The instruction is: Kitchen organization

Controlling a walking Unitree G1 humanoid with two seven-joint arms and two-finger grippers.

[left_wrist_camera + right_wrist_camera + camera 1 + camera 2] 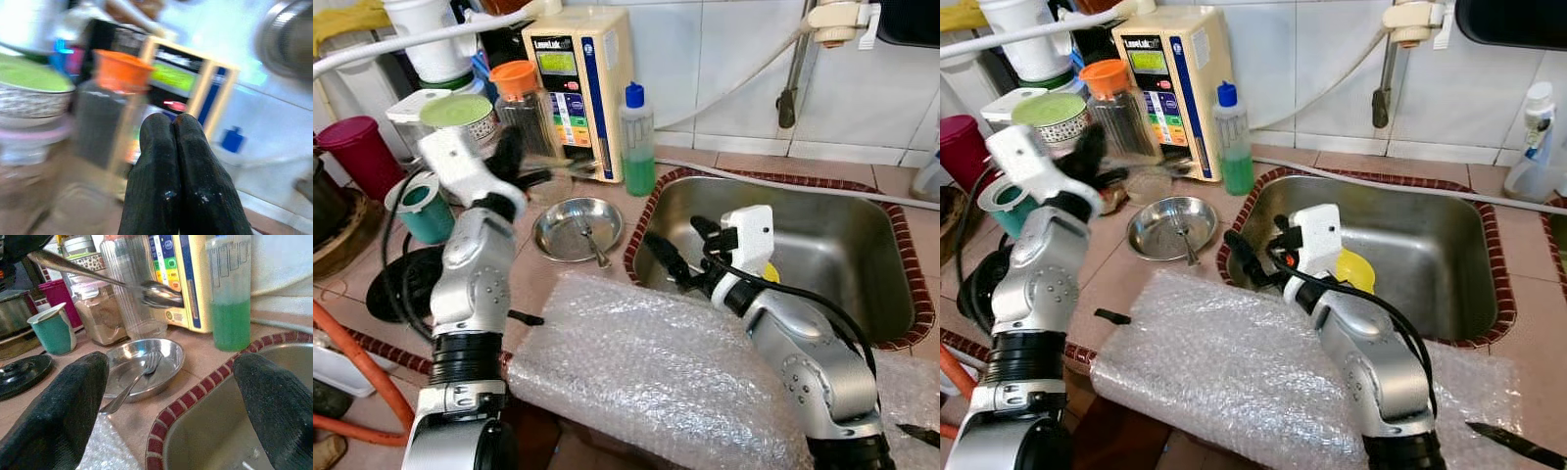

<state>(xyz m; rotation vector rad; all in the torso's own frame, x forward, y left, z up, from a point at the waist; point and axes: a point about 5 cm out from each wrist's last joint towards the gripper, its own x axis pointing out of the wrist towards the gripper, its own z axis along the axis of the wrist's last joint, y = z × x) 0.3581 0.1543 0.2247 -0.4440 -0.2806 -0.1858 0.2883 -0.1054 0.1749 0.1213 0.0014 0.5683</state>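
Left hand (524,162) was clamped on a spoon (112,281) upper left, thin, slippery steel; right hand (680,250) hung released over the sink rim (641,230).

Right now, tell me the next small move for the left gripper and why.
Probably carry the spoon down into the steel plate beside the fork. The left gripper looks shut on the spoon's handle, holding it in the air above the counter, while the right gripper hangs open at the sink edge.

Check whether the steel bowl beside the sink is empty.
Not empty. The steel bowl sits upright on the counter with a fork lying inside it, tines resting on the bowl's bottom and handle leaning over the rim.
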